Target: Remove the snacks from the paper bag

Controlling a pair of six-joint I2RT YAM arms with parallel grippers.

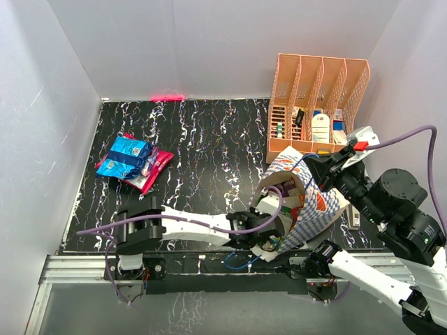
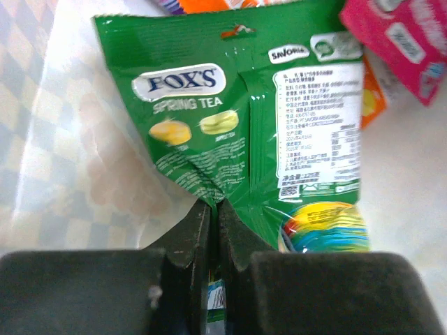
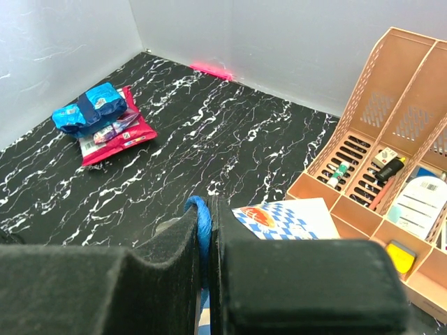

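Note:
The blue-and-white checkered paper bag (image 1: 314, 202) lies tipped near the table's front, its mouth toward the left arm. My left gripper (image 1: 253, 225) is inside that mouth, shut on the edge of a green snack packet (image 2: 251, 132) that fills the left wrist view; a magenta packet (image 2: 398, 42) and an orange one (image 2: 372, 103) lie beside it on the cream lining (image 2: 63, 139). My right gripper (image 3: 208, 209) is shut on the bag's blue cord handle (image 3: 201, 213), holding the bag's top up. Two snacks lie on the table at the left: a blue packet (image 1: 126, 157) on a magenta one (image 1: 150, 171).
A peach-orange slotted organizer (image 1: 318, 105) with small items stands at the back right, just behind the bag. White walls enclose the black marbled table (image 1: 209, 146) on the left, back and right. A pink mark (image 1: 166, 98) sits at the back wall.

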